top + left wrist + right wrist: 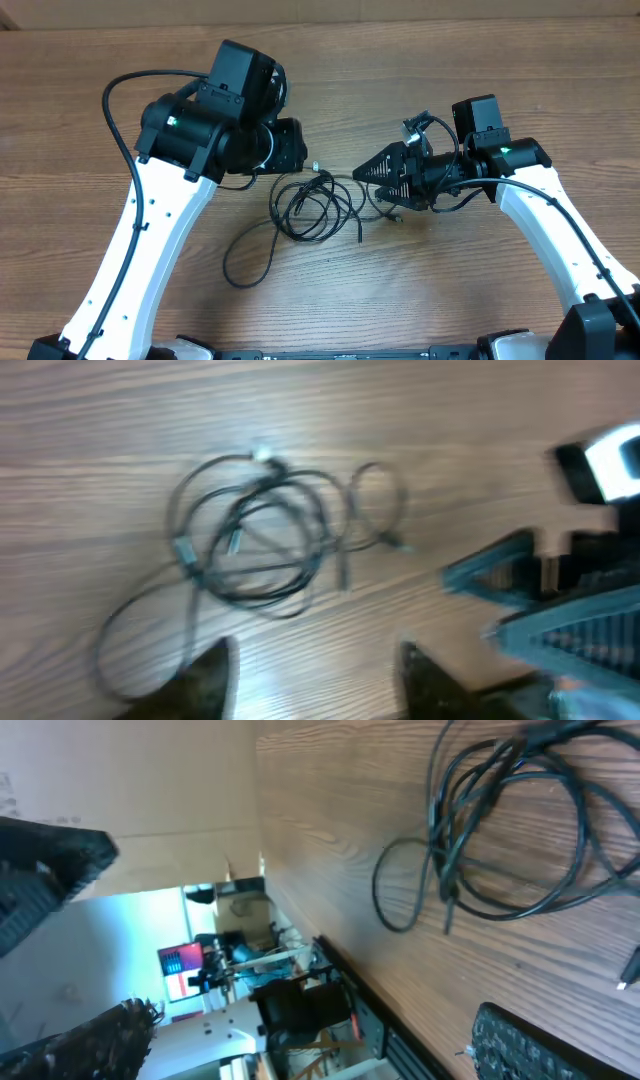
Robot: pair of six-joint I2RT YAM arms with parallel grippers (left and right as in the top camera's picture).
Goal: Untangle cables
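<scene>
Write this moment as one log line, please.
thin black cables: tangled loops on wooden table | left gripper: open, empty | right gripper: open, empty

Left arm (150, 230): white link rising from the near edge, black wrist bent toward centre. Left gripper (315, 652): pointing down, fingers parted. Right arm (560, 220): white link, elbow out to the right. Right gripper (365, 175): aimed left, jaws spread wide.

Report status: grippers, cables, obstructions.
Left gripper open, empty. Right gripper open, empty, beside the pile. Cables loosely tangled on the table, none gripped. Nothing blocking them.
</scene>
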